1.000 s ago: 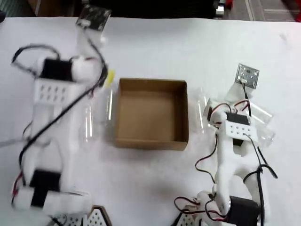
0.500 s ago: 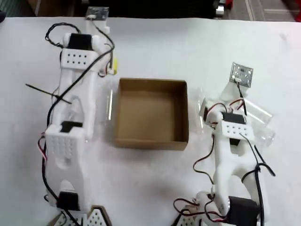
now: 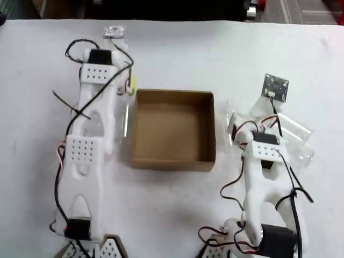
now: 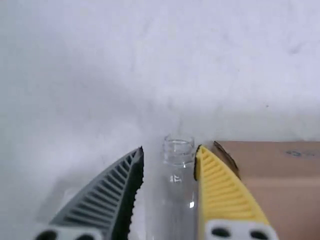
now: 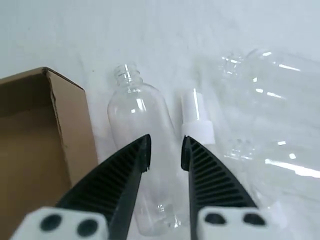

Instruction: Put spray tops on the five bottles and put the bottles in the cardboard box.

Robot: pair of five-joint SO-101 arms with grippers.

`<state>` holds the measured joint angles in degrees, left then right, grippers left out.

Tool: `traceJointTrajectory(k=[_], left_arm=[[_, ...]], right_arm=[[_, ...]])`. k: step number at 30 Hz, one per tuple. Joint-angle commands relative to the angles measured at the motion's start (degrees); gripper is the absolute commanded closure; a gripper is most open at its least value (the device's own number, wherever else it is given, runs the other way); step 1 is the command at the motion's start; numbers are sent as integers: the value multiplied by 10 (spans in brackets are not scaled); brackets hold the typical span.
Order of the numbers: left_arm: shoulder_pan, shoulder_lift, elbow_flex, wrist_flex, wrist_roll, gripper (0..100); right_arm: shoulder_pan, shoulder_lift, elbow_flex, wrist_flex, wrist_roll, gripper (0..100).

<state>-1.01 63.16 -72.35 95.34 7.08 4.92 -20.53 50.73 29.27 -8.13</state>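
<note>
A topless clear bottle [image 4: 178,150] lies on the white table against the left wall of the cardboard box [image 3: 172,162]. My left gripper [image 4: 169,150] is open, its grey and yellow fingers astride the bottle's neck. In the high view the left gripper [image 3: 127,87] sits at the box's far left corner. My right gripper [image 5: 165,141] hovers with a narrow gap over another clear bottle [image 5: 135,115] and a white spray top [image 5: 196,120], holding nothing. In the high view the right gripper [image 3: 236,129] is just right of the box.
More clear bottles [image 5: 272,75] lie in a cluster right of the box, also seen as bottles [image 3: 295,131] in the high view. The box [image 5: 30,125] is open-topped with nothing inside. The arm bases stand at the table's near edge.
The left arm has swung in from the left and stretched out along the box's left side, bringing its gripper down over the bottle there. The right arm has barely shifted.
</note>
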Motion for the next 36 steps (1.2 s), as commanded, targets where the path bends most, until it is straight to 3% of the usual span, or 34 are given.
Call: traceJointTrajectory(k=[1,8,24,36], left_arm=[[3,11,-82,17,6,835],[0,45,-105,-3,-28,834],[4,58,-105,-11,-29,838],[43,57,-73,-11,-50,850]], right_arm=[[-3,-3,-4,-11,0,907],[-3,-3,-4,-9,0,907],[-3,-3,-4,-9,0,907],[-3,-3,-4,-10,0,907]])
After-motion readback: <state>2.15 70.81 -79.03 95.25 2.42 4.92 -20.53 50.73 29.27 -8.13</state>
